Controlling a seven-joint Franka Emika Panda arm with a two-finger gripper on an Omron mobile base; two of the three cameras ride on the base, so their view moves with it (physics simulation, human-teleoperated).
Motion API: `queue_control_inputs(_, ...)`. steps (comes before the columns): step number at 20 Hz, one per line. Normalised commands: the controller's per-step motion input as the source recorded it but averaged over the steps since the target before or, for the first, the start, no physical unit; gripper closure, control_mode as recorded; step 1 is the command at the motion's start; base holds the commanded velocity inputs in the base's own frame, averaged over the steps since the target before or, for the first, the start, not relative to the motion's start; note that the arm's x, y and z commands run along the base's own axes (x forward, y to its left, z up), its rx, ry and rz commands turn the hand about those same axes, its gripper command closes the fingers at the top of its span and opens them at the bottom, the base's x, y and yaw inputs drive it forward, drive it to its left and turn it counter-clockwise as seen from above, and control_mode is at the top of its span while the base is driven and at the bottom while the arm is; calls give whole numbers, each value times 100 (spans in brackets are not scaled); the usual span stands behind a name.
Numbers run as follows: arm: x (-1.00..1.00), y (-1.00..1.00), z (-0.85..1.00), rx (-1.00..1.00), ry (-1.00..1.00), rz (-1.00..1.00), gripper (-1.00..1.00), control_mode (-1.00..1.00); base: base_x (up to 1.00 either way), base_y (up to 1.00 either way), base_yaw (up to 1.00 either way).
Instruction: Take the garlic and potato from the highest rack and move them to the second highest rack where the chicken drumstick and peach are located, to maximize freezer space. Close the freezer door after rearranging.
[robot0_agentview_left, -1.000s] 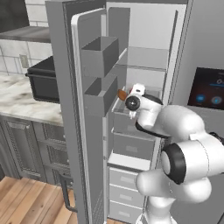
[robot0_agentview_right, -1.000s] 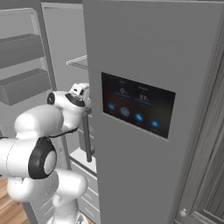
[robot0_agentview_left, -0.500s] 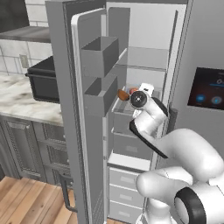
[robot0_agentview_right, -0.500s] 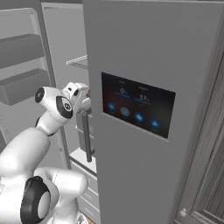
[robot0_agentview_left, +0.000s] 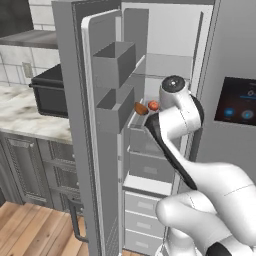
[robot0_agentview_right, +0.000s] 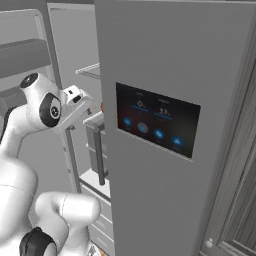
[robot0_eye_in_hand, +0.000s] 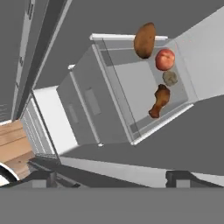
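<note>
You are facing a grey kitchen freezer with its door swung open beside a marble counter. Your gripper hangs empty above the rack, fingertips set wide apart. On that rack the brown potato lies at the rim, then the red peach, the small pale garlic and the browned chicken drumstick. Drawers sit below.

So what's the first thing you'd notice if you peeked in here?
The big white robot arm reaching into the open freezer. Then the food lying together on one rack in the hand view: a brown potato at the edge, a red peach, a small garlic and a chicken drumstick. The glowing screen on the closed door also stands out.
</note>
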Motion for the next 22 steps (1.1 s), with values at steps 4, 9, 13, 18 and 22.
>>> queue_control_inputs(4,-100,15,20,20,9,-15,-100,-100,0,0,0)
queue_control_inputs(9,-100,13,2,13,1,-12,-100,-100,0,0,0)
queue_control_inputs(13,-100,9,0,10,0,-10,-100,-100,0,0,0)
queue_control_inputs(18,-74,0,-4,2,0,0,-100,-100,0,0,0)
queue_control_inputs(22,-36,1,-9,1,15,0,-100,-100,0,0,0)
